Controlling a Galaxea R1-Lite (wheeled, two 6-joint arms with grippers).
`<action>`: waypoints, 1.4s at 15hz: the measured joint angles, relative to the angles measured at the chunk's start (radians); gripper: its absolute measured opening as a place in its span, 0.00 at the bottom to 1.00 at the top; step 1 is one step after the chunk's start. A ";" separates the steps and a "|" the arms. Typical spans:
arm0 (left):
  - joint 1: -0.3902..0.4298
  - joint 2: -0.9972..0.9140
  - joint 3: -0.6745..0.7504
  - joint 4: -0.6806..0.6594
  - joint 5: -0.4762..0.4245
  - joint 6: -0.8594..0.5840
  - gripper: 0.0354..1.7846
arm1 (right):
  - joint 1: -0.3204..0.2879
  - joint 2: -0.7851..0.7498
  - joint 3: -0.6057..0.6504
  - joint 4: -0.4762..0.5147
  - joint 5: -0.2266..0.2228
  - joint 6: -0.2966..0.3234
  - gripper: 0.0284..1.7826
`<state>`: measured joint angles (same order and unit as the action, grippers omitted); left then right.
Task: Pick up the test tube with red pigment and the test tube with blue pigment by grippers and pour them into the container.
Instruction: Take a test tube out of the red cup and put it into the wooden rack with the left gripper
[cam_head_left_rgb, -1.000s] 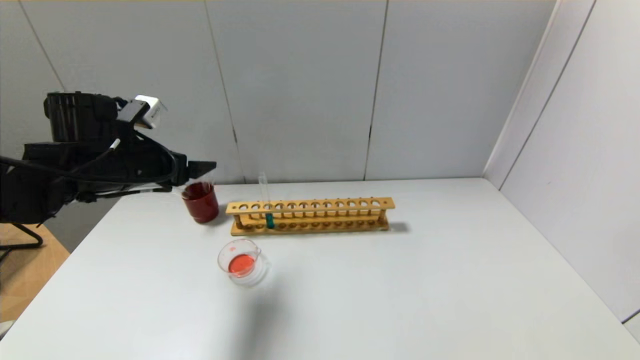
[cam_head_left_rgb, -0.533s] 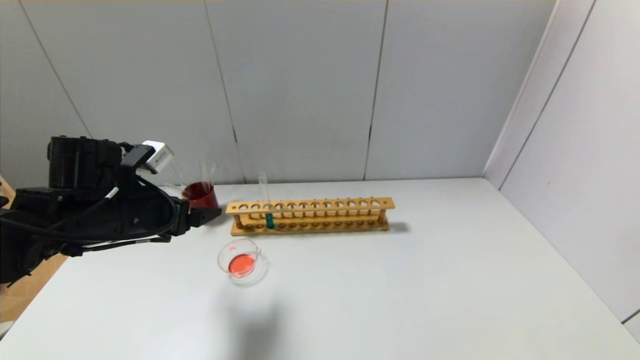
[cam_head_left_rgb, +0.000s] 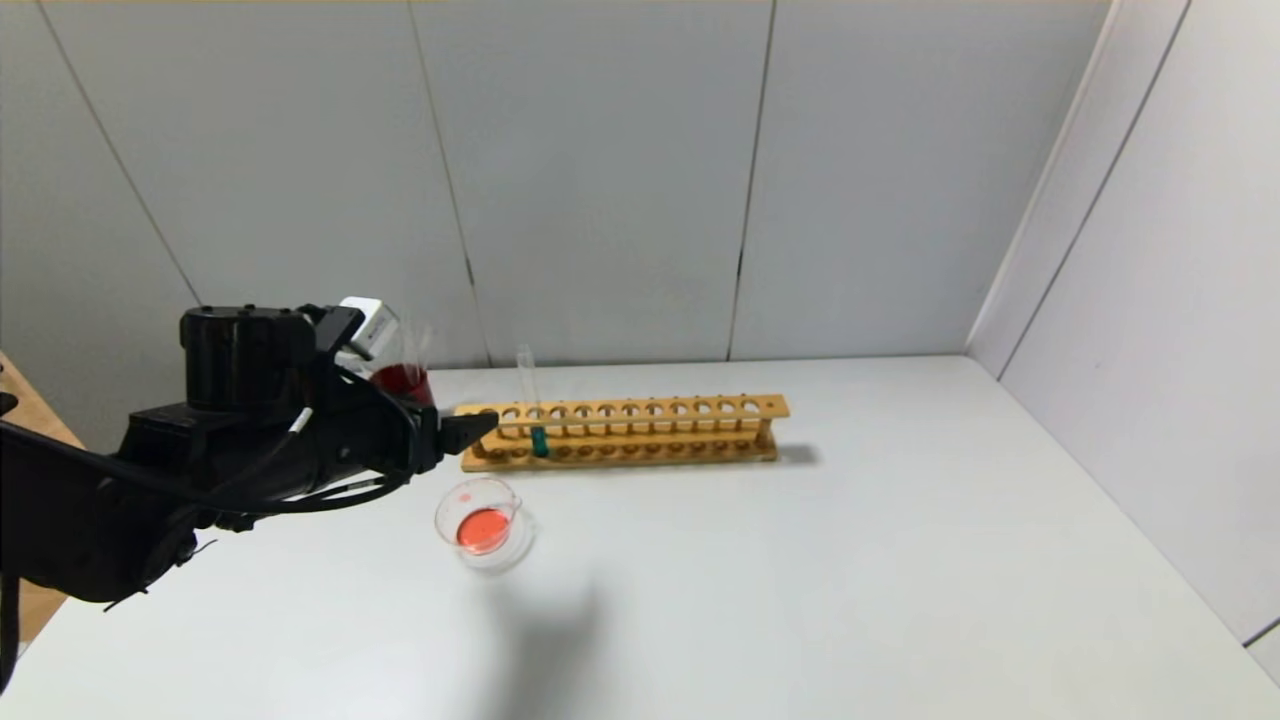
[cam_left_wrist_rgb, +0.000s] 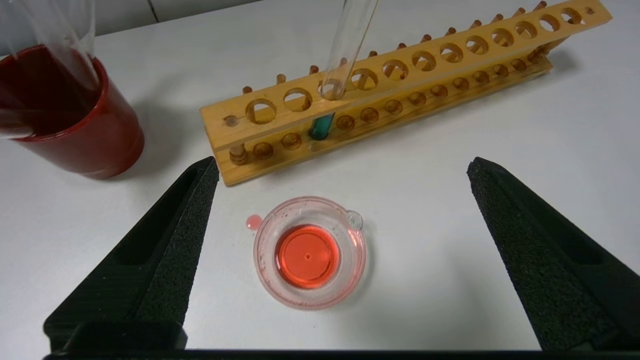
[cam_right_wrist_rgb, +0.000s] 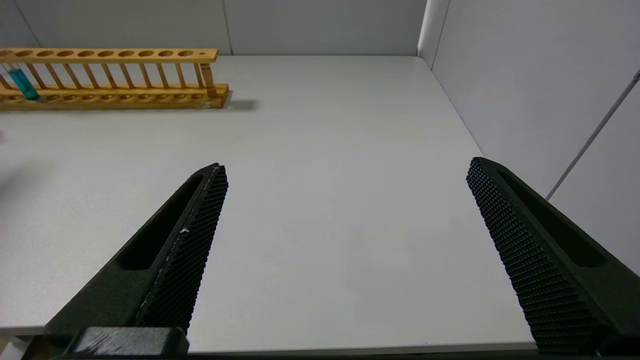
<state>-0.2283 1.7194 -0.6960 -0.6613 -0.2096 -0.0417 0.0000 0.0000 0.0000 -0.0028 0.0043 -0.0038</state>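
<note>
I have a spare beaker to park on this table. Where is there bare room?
Bare room: the white table from the wooden tube rack rightward to the side wall, and forward to the near edge. Crowded: the left-rear corner, where the dark red cup, the clear glass dish and the open left gripper cluster.

Lab bench: wooden test-tube rack (cam_head_left_rgb: 620, 432), white table (cam_head_left_rgb: 800, 580), grey partitions.

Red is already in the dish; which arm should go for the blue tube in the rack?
Left, probably. The left hand is open, hovering beside the rack end holding the blue tube, above the dish. The right hand is open too, but off beyond the rack's far end.
</note>
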 joint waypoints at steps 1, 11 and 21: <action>-0.005 0.026 0.003 -0.032 0.001 0.000 0.98 | 0.000 0.000 0.000 0.000 0.000 0.000 0.98; -0.022 0.304 -0.093 -0.301 0.002 0.006 0.98 | 0.000 0.000 0.000 0.000 0.000 0.000 0.98; -0.051 0.454 -0.316 -0.208 0.003 0.009 0.73 | 0.000 0.000 0.000 0.000 0.000 0.000 0.98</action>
<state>-0.2794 2.1730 -1.0121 -0.8691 -0.2062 -0.0330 0.0000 0.0000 0.0000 -0.0028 0.0038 -0.0043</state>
